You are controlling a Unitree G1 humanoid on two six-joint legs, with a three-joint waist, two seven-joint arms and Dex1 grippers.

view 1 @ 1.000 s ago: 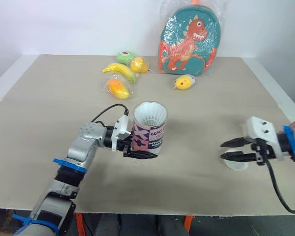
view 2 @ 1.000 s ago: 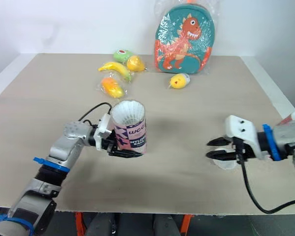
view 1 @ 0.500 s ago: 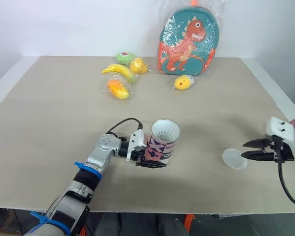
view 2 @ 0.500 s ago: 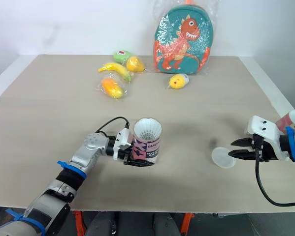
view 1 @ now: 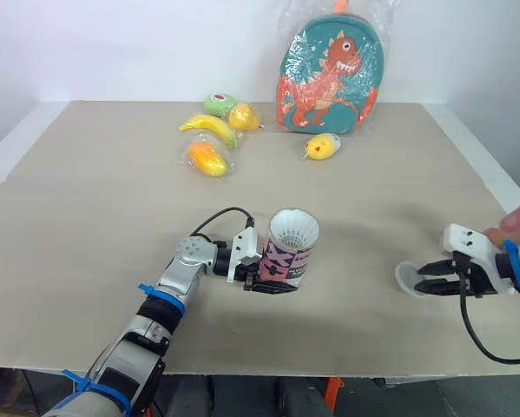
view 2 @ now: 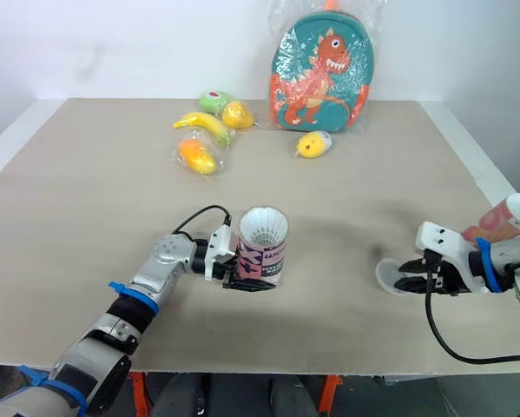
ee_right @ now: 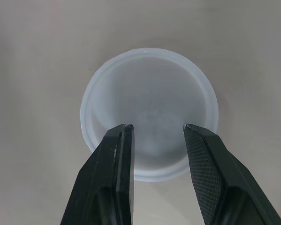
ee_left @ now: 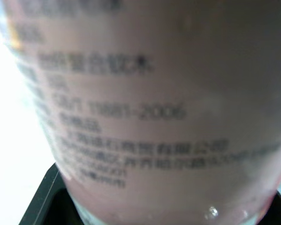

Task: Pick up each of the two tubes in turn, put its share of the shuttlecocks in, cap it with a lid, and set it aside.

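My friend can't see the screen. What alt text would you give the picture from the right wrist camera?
A round, translucent white lid lies flat on a beige table. The right gripper reaches over it, open, its two black fingers apart with their tips seen against the lid.

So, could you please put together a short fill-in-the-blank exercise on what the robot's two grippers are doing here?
1. The left gripper is shut on a pink ____, with a white shuttlecock showing at its open top.
2. The right gripper is over the white lid with its fingers ____.
3. The backpack at the far side of the table shows a cartoon ____.

Missing words: tube; open; dinosaur.
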